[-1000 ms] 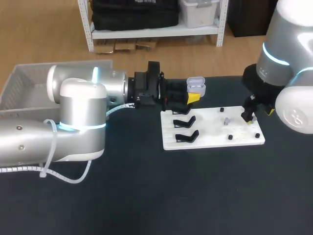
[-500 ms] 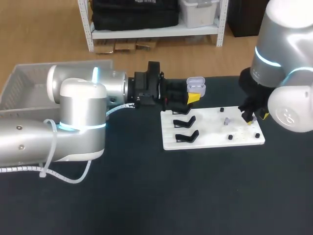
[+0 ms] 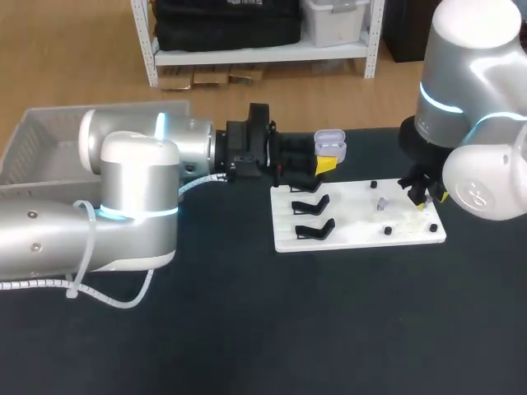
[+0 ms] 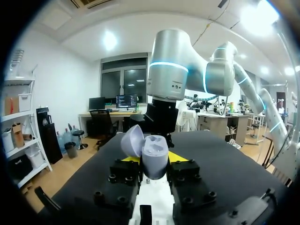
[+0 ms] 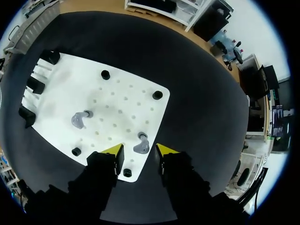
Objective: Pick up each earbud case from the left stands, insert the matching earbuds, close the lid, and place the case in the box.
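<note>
A lilac earbud case with its lid up is held above the far left corner of the white board; my left gripper is shut on it. In the left wrist view the case sits upright between the yellow tips of the left gripper. My right gripper hangs over the board's right end with a lilac earbud between its fingers, a small gap on each side. A second earbud lies further left, also seen in the head view.
Three empty black stands sit on the board's left side. Small black pegs stick up from the board. A grey box stands at the table's far left, partly behind my left arm.
My right arm has shifted a little left over the board, and its fingers have narrowed around the earbud. The left arm and the case have not moved.
</note>
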### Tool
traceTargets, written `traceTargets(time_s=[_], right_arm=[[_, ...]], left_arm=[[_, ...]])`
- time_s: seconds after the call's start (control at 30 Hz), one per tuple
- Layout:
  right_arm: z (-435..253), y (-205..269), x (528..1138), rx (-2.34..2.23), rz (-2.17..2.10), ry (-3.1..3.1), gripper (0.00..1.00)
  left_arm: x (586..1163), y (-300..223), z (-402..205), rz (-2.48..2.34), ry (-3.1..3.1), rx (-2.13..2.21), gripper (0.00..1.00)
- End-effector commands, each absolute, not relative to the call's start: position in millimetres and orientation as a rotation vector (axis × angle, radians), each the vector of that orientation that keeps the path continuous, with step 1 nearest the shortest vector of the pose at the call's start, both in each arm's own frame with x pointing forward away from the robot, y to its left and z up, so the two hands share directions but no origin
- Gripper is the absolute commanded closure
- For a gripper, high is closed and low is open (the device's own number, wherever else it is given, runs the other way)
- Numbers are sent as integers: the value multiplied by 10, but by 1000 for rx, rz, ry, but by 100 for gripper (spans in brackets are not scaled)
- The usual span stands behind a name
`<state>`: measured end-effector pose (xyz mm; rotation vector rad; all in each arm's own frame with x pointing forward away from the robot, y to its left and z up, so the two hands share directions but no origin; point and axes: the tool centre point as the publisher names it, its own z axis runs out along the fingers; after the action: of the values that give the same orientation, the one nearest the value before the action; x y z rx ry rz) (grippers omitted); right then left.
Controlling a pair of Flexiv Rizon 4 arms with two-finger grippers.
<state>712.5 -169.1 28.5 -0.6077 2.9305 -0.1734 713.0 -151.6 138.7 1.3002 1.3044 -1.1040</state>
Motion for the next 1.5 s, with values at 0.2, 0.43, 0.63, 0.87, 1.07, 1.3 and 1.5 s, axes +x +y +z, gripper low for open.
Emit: traceTargets(time_s=[0.2,0.43,0.63,0.87,1.07,1.3,1.5], right_arm=[[242,-1715,7149,-592,-198,2923,66],[231,-1702,7168,-586,-205,2925,75],[215,-1692,7165,-586,-209,2931,75],[228,-1683,7149,-579,-225,2927,75],[196,-1688,7143,-568,-229,2938,89],[190,-1697,7143,-558,-247,2942,100],[371,-1725,7105,-546,-270,2944,100]], left_arm=[[7109,-1514,1374,-1098,1299,1292,100],[7109,-1514,1374,-1098,1299,1292,100],[7109,-1514,1374,-1098,1299,1292,100],[7109,-1514,1374,-1098,1299,1292,100],[7109,-1514,1374,-1098,1299,1292,100],[7109,-1514,1374,-1098,1299,1292,100],[7109,-1514,1374,-1098,1299,1292,100]])
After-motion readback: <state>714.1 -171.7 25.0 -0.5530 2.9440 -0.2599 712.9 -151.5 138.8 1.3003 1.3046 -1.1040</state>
